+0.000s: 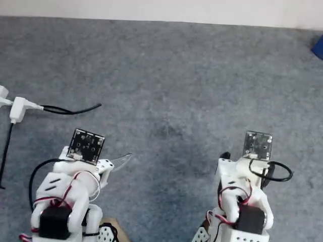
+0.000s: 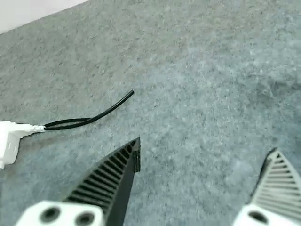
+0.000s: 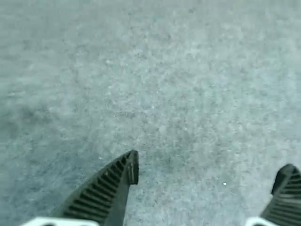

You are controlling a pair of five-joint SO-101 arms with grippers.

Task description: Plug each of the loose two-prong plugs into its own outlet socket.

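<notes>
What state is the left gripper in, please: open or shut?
Open: the left gripper has its jaws wide apart above the grey mat, holding nothing.

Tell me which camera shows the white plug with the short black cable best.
The high view: the white plug lies whole near the picture's left edge, and its black cable runs off toward the right. The left wrist view catches part of the plug, cut by the frame edge.
</notes>
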